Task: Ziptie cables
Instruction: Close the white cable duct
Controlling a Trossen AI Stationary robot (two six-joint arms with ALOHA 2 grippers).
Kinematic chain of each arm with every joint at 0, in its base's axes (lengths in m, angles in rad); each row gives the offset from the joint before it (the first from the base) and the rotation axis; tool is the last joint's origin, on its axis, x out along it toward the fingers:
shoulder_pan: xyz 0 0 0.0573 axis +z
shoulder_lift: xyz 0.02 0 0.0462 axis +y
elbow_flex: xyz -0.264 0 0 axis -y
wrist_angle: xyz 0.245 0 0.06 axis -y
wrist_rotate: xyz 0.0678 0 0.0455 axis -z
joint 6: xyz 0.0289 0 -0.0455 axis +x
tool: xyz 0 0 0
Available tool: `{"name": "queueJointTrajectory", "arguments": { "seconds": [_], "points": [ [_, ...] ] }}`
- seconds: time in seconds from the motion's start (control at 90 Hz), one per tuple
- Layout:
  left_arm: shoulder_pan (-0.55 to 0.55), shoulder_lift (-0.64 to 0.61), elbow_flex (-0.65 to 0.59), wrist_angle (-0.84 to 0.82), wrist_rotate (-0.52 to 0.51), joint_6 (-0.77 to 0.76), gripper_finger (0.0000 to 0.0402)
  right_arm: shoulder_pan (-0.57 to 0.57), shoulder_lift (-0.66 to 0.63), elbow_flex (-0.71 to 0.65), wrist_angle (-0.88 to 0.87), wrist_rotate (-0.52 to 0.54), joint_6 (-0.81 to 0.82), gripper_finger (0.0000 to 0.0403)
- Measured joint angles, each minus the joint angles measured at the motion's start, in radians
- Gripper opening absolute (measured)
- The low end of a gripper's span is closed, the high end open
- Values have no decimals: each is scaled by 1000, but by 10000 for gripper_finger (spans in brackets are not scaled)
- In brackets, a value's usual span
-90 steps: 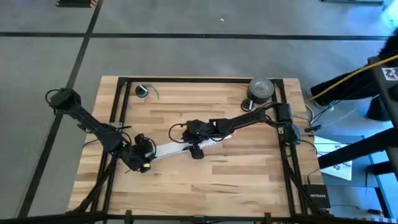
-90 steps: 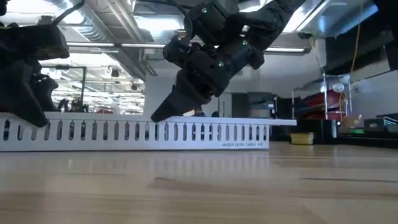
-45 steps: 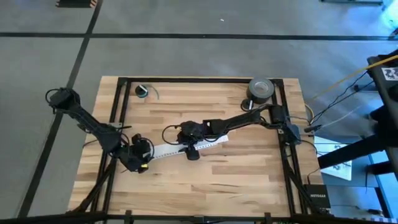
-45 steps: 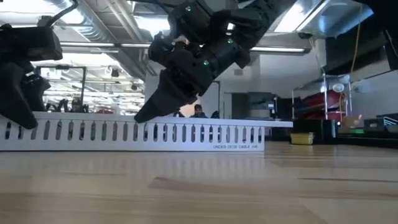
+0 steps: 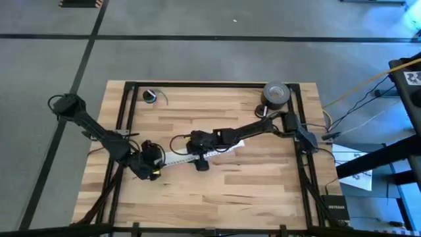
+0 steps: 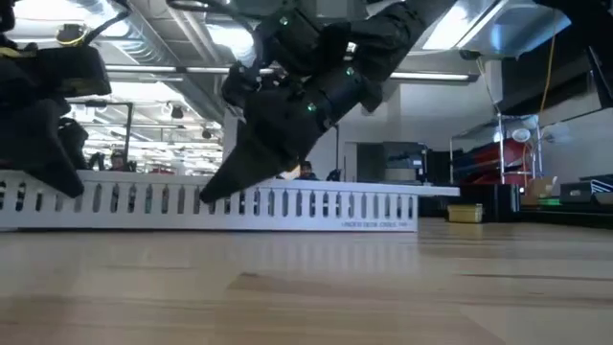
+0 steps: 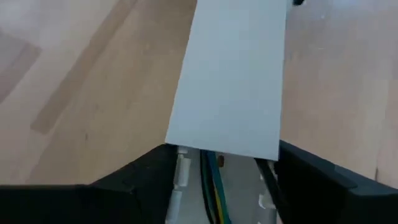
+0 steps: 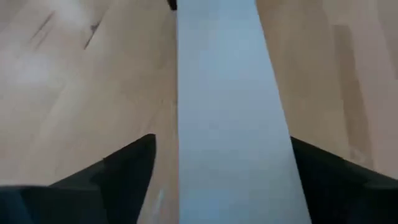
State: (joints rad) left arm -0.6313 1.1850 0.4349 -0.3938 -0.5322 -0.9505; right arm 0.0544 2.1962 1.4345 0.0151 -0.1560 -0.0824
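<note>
White slotted raceway | I'm spreading both grippers, left and right, astride it | cables lying inside at the left end | ziptie unseen, I'm judging it needs finding next.

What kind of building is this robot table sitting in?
Probably a workshop or industrial lab. Bare ceiling ducts and strip lights hang overhead, the floor is plain grey concrete with marked lines, and shelves of equipment stand behind the wooden worktable.

The slotted strip lies on the tabletop between the left hand and right hand. The cables lie inside it, at the left hand's end.
</note>
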Motion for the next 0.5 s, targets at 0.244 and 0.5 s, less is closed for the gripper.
{"name": "queueJointTrajectory", "arguments": {
  "seconds": [0.244, 0.5],
  "points": [
    [5, -47, 128, -253, 54, 38, 272, -1, -58, 35, -145, 5, -47, 347],
    [4, -116, 180, -347, -86, 11, 249, -1, -78, 79, -17, 5, -57, 346]
  ]
}}
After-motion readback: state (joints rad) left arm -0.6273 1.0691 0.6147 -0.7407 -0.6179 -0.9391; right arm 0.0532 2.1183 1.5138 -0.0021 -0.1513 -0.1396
